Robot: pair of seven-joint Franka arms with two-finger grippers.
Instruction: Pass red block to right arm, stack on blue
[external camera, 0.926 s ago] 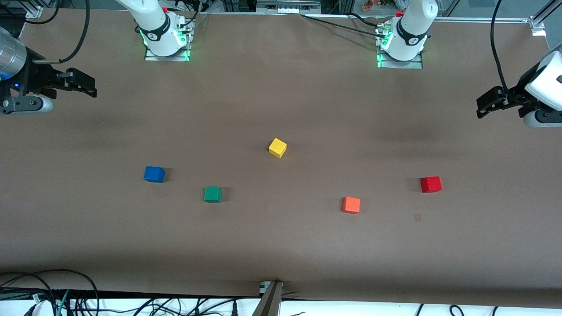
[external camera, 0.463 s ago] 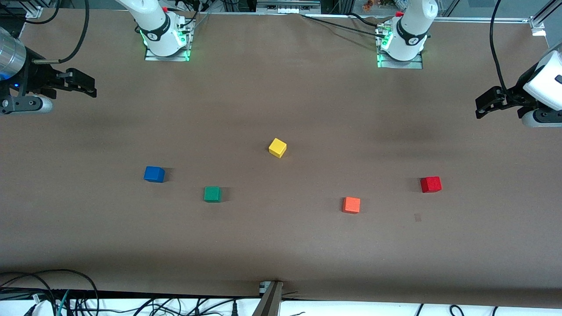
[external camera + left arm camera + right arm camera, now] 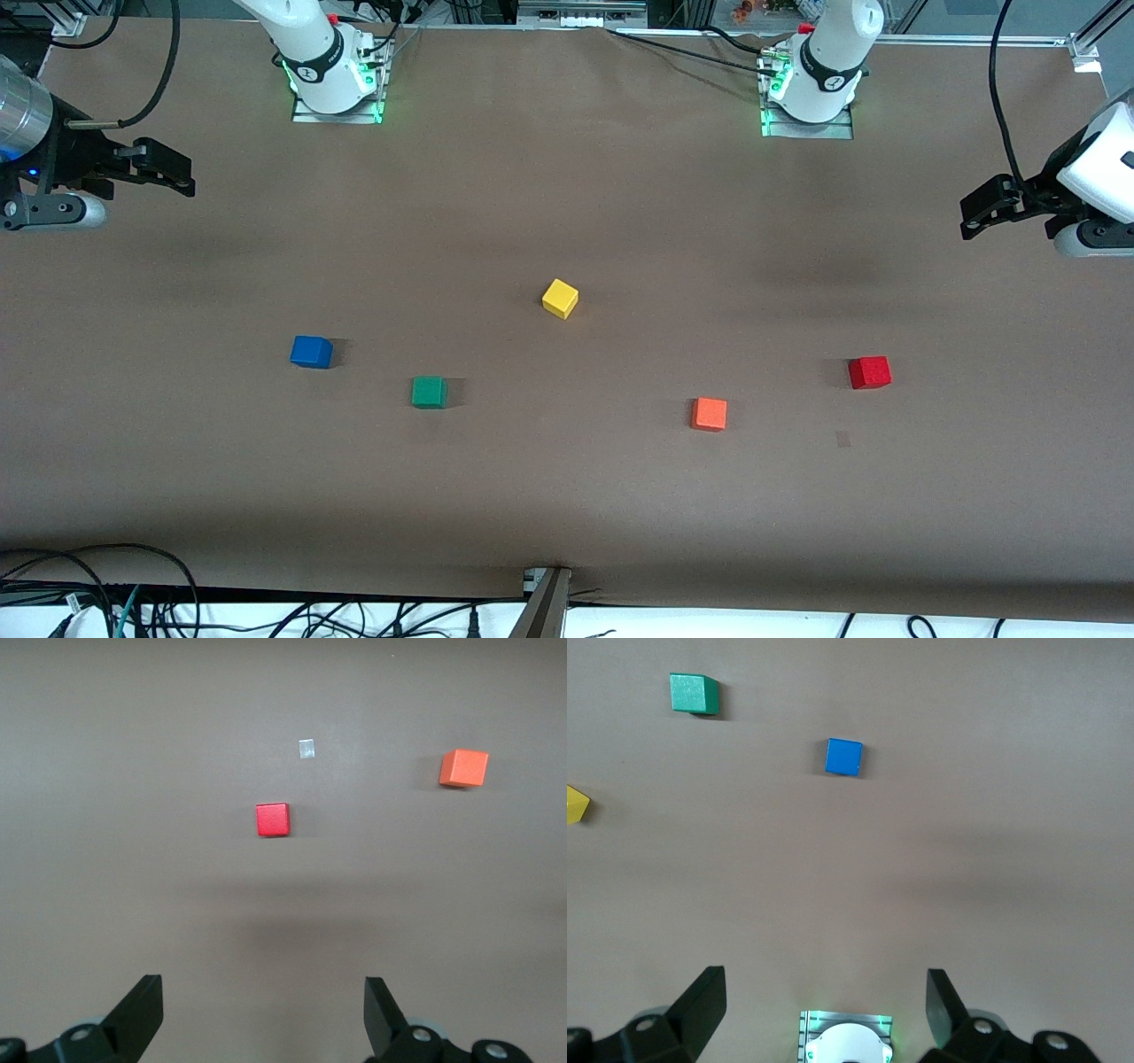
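The left claw (image 3: 974, 213) hangs wide and empty over its own end of the desk (image 3: 567, 496), placed to drop on the red block (image 3: 869, 372), which sits untouched near that end, beside the orange cube (image 3: 709, 414); the right claw (image 3: 177, 173), equally wide and empty, waits over its end, since the blue (image 3: 311, 352) stacking target lies there.

Red block (image 3: 869, 372) stands alone, bare table (image 3: 567, 496) on every side — orange cube (image 3: 709, 414) well apart. Blue block (image 3: 311, 352) likewise; green cube (image 3: 429, 392) near, not touching.
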